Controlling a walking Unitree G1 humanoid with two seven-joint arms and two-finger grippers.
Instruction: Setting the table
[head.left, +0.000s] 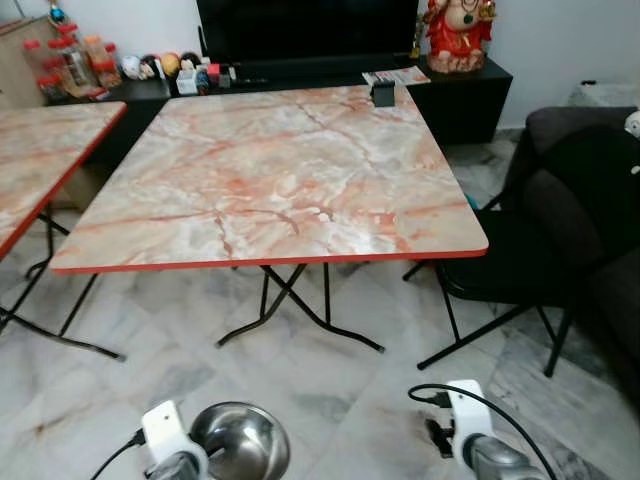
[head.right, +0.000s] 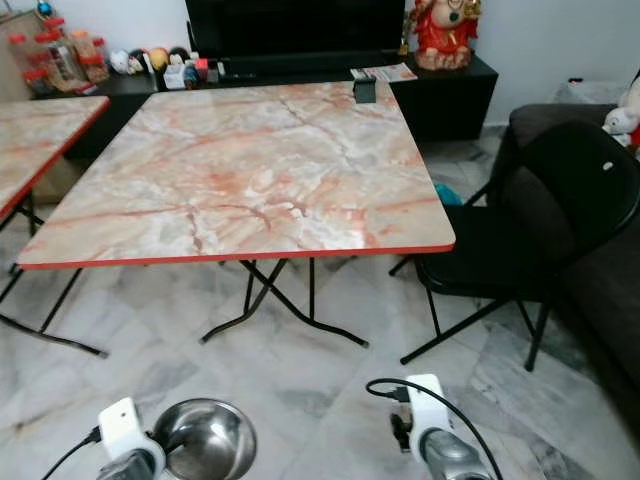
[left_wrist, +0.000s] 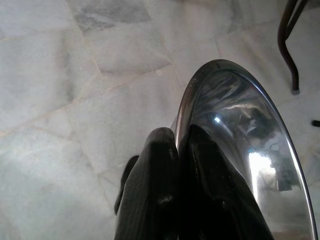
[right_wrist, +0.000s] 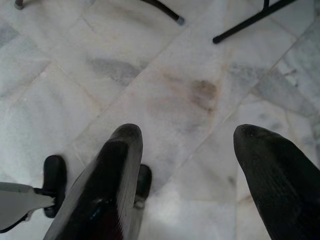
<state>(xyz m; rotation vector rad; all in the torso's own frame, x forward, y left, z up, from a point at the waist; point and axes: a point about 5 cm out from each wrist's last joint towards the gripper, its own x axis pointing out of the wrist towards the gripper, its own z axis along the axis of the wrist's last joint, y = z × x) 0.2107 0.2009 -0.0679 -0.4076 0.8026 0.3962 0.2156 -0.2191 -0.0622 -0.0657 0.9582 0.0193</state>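
Note:
A shiny steel bowl (head.left: 240, 438) hangs low in front of me, above the floor, short of the marble-patterned folding table (head.left: 270, 170). My left gripper (left_wrist: 181, 142) is shut on the bowl's rim (left_wrist: 235, 130), one finger inside and one outside. My right gripper (right_wrist: 185, 137) is open over the bare floor with nothing between its fingers (right_wrist: 117, 165). The right wrist (head.left: 470, 425) sits low at the right, the left wrist (head.left: 165, 435) beside the bowl.
A black folding chair (head.left: 530, 250) stands at the table's right side, with a dark sofa (head.left: 610, 200) behind it. A second marble table (head.left: 40, 160) is at the left. A small black object (head.left: 383, 93) rests on the table's far edge. Behind are a TV cabinet (head.left: 450, 90), bottles and a red figurine (head.left: 458, 30).

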